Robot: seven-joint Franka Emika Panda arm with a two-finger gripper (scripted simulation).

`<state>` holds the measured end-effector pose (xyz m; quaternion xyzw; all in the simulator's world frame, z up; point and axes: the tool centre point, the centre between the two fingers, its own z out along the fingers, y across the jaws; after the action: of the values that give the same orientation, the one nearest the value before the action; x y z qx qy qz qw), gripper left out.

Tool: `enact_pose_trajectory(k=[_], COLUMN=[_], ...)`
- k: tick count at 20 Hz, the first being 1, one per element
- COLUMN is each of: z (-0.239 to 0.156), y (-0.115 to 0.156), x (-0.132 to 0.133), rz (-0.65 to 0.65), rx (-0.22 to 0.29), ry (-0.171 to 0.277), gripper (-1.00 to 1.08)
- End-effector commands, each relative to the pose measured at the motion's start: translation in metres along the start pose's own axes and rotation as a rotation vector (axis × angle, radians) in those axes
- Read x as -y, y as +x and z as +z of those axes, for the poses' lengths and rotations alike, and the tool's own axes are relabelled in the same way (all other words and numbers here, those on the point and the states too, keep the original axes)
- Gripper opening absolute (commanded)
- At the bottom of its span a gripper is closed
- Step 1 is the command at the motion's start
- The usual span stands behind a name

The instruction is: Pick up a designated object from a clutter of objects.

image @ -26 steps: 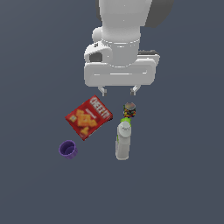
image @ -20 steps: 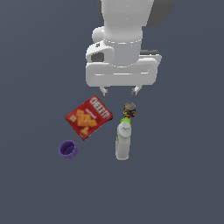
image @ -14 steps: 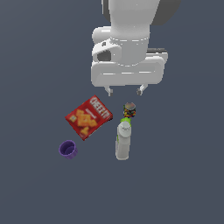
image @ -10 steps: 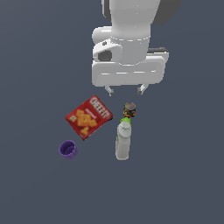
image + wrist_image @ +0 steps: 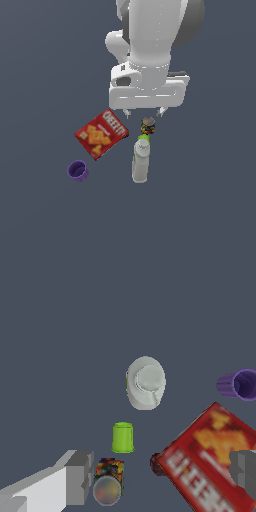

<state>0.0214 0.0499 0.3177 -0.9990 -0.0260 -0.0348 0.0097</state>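
Our gripper point(image 5: 144, 114) hangs in the air with its two fingers point(image 5: 75, 477) spread wide apart and nothing between them. In the exterior view it sits just above the middle of the frame, over the top edge of the pile.

Right below it in that frame is the jar point(image 5: 148, 124), small and dark with many colours. Just under the jar we can see only a sliver of the green cup point(image 5: 144, 136), the thing we want. It is squeezed between the jar and the bottle point(image 5: 140, 161), which hides most of it. The wrist view shows the green cup point(image 5: 123, 437) much better, standing alone with the jar point(image 5: 108, 482) just beside it and the bottle point(image 5: 145, 382) a bit past it. The box point(image 5: 101, 133) lies flat at the middle left, and the purple cup point(image 5: 78, 170) sits by itself at the lower left.

What could go wrong? The green cup has close neighbours. If we come down a little off, a finger may hit the jar or knock the bottle over. We might even grab the jar by mistake. The cup is small, so it could also slip out.

The box says "CHEEZ-IT" in white letters. We cannot read anything on the jar or bottle.
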Motion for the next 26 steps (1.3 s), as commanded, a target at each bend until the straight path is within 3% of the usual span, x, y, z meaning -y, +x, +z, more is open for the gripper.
enact_pose_trajectory(k=[1,16,26], z=[0.018,0.168,0.217], y=[-0.002,-0.054,-0.087], x=[0.003,0.025,0.033], rz=[-0.001,-0.018,-0.027], rx=[0.006,0.051,0.068], ry=[-0.002,-0.016,-0.017], gripper=[1.00,1.00,1.00])
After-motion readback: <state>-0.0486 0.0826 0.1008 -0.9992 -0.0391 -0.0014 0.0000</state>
